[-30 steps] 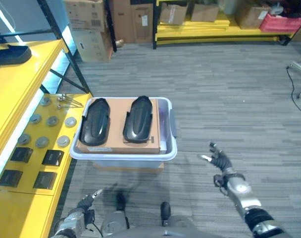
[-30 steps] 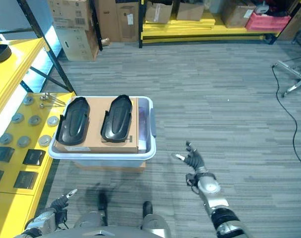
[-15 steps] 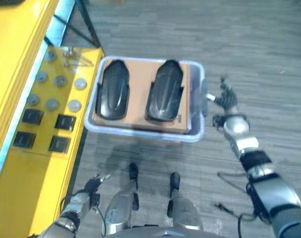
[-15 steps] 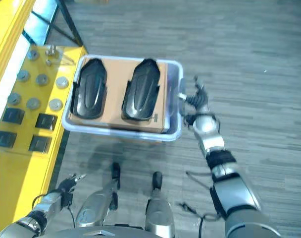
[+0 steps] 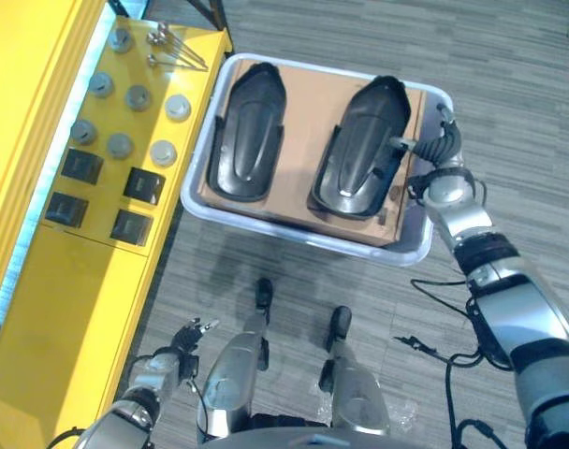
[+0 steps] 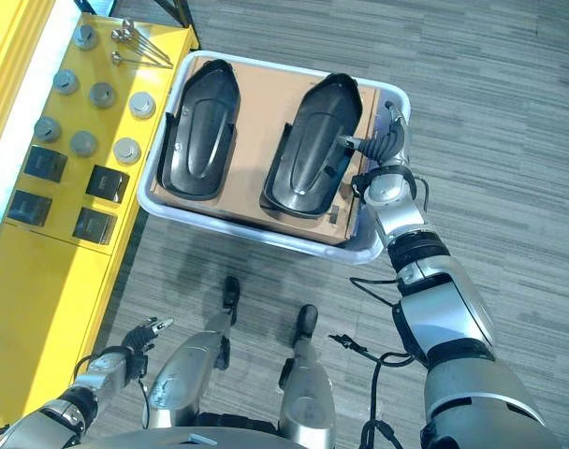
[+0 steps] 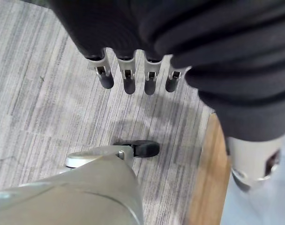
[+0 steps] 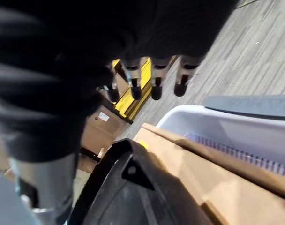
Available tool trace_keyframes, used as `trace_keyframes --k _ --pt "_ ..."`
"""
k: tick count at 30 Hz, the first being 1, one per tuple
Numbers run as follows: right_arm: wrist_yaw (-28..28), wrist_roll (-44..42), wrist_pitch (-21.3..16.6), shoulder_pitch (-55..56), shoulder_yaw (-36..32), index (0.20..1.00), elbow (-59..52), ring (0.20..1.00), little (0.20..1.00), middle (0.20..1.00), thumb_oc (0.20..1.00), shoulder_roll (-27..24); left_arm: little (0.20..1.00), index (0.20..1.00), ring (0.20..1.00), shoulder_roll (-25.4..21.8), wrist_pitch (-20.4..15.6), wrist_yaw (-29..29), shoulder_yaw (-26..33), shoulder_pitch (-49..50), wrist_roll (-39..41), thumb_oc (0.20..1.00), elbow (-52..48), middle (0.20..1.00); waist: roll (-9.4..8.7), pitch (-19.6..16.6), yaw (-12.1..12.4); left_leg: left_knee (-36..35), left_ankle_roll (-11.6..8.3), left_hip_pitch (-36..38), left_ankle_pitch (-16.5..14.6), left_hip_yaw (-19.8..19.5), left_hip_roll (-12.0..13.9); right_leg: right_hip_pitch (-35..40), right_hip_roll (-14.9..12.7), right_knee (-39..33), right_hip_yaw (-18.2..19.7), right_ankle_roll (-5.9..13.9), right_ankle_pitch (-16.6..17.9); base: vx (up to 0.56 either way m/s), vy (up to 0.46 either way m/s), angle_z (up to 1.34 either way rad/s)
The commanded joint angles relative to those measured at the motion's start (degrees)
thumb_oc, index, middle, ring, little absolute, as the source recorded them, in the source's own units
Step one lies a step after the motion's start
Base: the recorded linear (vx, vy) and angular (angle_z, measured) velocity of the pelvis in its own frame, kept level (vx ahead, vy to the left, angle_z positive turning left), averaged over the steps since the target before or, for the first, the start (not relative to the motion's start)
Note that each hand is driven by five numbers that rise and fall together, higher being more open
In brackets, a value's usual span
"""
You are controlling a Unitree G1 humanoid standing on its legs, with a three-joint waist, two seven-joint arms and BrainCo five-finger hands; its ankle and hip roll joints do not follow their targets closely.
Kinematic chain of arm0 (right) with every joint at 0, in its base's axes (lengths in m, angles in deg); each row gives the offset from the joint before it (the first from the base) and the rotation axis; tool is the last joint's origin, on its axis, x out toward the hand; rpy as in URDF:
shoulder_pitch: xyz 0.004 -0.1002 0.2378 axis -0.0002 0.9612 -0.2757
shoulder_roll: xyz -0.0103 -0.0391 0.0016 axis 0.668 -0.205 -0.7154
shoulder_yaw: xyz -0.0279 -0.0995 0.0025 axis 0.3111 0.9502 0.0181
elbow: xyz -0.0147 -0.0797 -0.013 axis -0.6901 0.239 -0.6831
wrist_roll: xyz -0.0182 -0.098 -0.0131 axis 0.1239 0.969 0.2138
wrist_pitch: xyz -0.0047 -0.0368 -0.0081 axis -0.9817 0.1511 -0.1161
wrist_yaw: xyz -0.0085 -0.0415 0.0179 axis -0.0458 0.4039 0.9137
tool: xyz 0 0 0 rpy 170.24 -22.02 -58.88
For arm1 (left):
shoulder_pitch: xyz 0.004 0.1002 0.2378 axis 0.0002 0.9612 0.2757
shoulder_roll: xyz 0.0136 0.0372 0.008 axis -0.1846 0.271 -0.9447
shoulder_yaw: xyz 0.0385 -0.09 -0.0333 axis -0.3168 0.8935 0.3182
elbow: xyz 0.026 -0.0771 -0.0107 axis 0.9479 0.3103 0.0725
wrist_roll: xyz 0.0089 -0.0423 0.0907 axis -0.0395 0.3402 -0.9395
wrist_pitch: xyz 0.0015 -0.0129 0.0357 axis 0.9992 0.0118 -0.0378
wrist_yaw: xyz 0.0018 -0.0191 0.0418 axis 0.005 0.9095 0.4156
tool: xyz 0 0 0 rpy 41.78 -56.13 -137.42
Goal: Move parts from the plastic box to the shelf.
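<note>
Left eye view: plastic box (image 5: 202, 201) beside the yellow shelf (image 5: 69, 281), two black parts (image 5: 245, 131) inside on cardboard (image 5: 308, 105); right hand (image 5: 438, 150) at its right rim, fingers loosely apart beside the right part (image 5: 364, 150). Left wrist view: left hand (image 7: 133, 75), fingers straight, empty, over floor.

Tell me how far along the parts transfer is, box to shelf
Partly done. Both black parts, the left part and the right part, lie on cardboard inside the plastic box, while another like them is already on the yellow shelf. In hand: nothing yet; the right hand is at the right part's edge, fingers straight, not gripping. The left hand hangs low and idle. Left: grasp, carry and place both parts.
</note>
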Motion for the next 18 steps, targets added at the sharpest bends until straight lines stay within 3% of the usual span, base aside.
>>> trace_keyframes --k 1,5,8,9,10,11,13,15,18 --pt "-2.6 2.9 5.5 -4.0 5.1 1.0 2.8 1.0 1.0 1.0 1.0 -3.4 1.0 1.0 1.0 -1.1 -0.1 -0.5 -2.1 -1.1 2.4 1.0 2.7 1.0 -1.22 -1.5 0.2 4.4 -1.91 0.3 -10.4 -0.6 0.6 -5.5 -2.4 6.9 0.5 -1.29 -6.9 -0.01 0.021 0.07" --pt "-9.3 7.2 12.4 -4.1 8.5 1.0 5.9 1.0 1.0 1.0 1.0 -2.2 1.0 1.0 1.0 -0.9 -1.2 -1.5 -2.5 -1.9 3.2 1.0 1.9 1.0 -1.09 -0.7 0.4 3.6 -1.91 0.4 -10.2 -0.4 0.8 -5.8 -2.6 6.8 0.3 -1.26 -6.8 -0.02 0.02 0.02" --pt "-16.3 15.7 16.5 -4.1 12.0 1.0 9.7 1.0 1.0 1.0 1.0 -1.2 1.0 1.0 1.0 -0.5 -2.5 -1.9 -3.6 -2.4 3.5 1.0 1.3 1.0 -0.92 -0.5 0.9 3.1 -1.93 0.5 -10.0 -0.7 0.8 -5.7 -2.9 6.6 -0.1 -1.18 -6.6 -0.01 0.003 -0.01" --pt "-17.9 17.9 17.0 -3.9 13.6 0.595 12.0 0.595 0.595 0.595 0.595 -0.4 1.0 1.0 1.0 -0.3 -2.9 -1.9 -4.4 -2.7 3.3 1.0 1.0 1.0 -0.84 -0.5 1.3 3.0 -1.88 0.6 -9.9 -0.8 0.7 -5.5 -3.0 6.4 -0.4 -1.15 -6.5 0.0 0.0 0.0" --pt "-18.8 18.7 17.6 -3.9 14.2 0.285 12.9 0.285 0.285 0.285 0.285 0.0 1.0 1.0 1.0 -0.3 -3.1 -1.9 -4.6 -2.8 3.2 1.0 0.9 1.0 -0.8 -0.5 1.4 3.0 -1.87 0.6 -9.9 -0.9 0.7 -5.5 -3.1 6.4 -0.5 -1.13 -6.5 -0.01 -0.048 0.04" --pt "-19.8 20.9 18.4 -3.9 15.3 0.2 15.6 0.2 0.2 0.2 0.2 0.9 1.0 1.0 1.0 -0.2 -3.6 -2.1 -5.2 -3.1 2.9 1.0 0.9 1.0 -0.69 -0.5 1.9 2.9 -1.81 0.7 -9.9 -1.1 0.7 -5.2 -3.3 6.1 -0.9 -1.08 -6.4 -0.02 -0.061 0.08" --pt "-18.9 20.8 21.9 -3.8 17.0 0.2 21.1 0.2 0.2 0.2 0.2 2.3 1.0 1.0 1.0 -0.4 -5.0 -2.6 -6.6 -3.7 2.3 1.0 0.5 1.0 -0.14 -0.9 3.1 2.3 -1.73 1.0 -9.6 -1.7 0.5 -4.4 -3.7 5.2 -2.3 -1.0 -6.0 -0.03 -0.061 0.24" --pt "-18.0 19.4 22.1 -3.6 16.2 0.2 22.1 0.2 0.2 0.2 0.2 2.2 1.0 1.0 1.0 -0.7 -5.5 -2.7 -6.8 -3.5 2.1 1.0 -0.1 1.0 0.07 -1.3 3.4 2.0 -1.8 1.4 -9.5 -1.9 0.4 -3.9 -3.8 4.8 -2.7 -0.95 -5.9 -0.02 -0.016 0.17" --pt "-16.0 14.1 17.6 -2.7 14.1 0.2 22.8 0.2 0.2 0.2 0.2 1.4 1.0 1.0 1.0 -1.3 -5.2 -0.7 -6.4 -3.4 0.0 1.0 -1.5 1.0 0.12 -1.9 3.6 1.4 -1.95 2.2 -9.4 -2.1 0.4 -2.9 -3.7 4.0 -3.3 -0.81 -5.7 -0.03 0.001 0.17"
